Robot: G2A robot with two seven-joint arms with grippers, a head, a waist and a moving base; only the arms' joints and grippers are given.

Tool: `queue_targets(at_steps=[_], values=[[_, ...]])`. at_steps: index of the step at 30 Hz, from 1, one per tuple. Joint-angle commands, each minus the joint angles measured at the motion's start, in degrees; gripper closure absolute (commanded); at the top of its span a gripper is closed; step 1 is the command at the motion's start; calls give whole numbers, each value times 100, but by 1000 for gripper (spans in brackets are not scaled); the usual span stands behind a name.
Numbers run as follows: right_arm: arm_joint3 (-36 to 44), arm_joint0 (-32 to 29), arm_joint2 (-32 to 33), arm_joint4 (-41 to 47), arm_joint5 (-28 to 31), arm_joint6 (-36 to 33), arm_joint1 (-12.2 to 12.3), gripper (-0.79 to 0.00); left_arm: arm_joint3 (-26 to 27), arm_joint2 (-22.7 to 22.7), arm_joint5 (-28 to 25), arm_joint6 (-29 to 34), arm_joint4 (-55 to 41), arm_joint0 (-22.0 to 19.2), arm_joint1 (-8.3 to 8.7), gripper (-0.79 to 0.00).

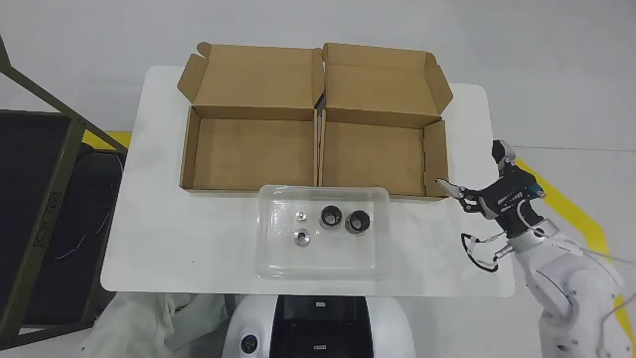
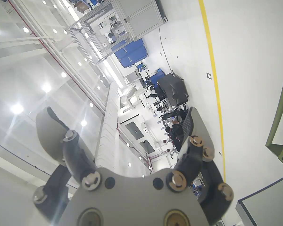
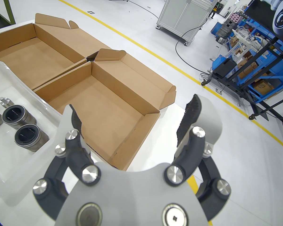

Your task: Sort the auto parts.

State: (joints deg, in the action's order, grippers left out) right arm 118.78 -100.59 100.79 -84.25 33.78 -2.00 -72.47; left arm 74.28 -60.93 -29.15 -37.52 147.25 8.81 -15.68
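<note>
Two bushings [image 1: 330, 217], two studs [image 1: 301, 238], upright in tray [image 1: 368, 259]

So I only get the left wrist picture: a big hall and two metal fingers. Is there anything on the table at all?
Observer: Yes, a clear tray at the table's near edge holds four metal parts.
Operator: Where would they go?
Observer: Two open cardboard boxes, the left box and the right box, stand side by side just behind the tray, with nothing in either.
Operator: And the other arm?
Observer: The right gripper hangs open, holding nothing, by the right box's outer near corner.
</note>
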Motion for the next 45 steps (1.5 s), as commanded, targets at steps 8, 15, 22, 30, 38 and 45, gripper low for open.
queue_targets(at_steps=[8,15,22,30,38,45], values=[[-175,267,-464,-230,140,-184,36,-785,0,0,0,0,0,0,0,-785],[-234,591,-988,-519,555,-579,81,-785,0,0,0,0,0,0,0,-785],[-256,841,-1541,-779,1035,-891,123,-785,0,0,0,0,0,0,0,-785],[-305,1099,-2125,-930,1564,-1322,165,-785,0,0,0,0,0,0,0,-785],[-511,1415,-2655,-945,1912,-1907,184,-785,0,0,0,0,0,0,0,-785],[-511,1415,-2655,-945,1912,-1907,184,-785,0,0,0,0,0,0,0,-785]])
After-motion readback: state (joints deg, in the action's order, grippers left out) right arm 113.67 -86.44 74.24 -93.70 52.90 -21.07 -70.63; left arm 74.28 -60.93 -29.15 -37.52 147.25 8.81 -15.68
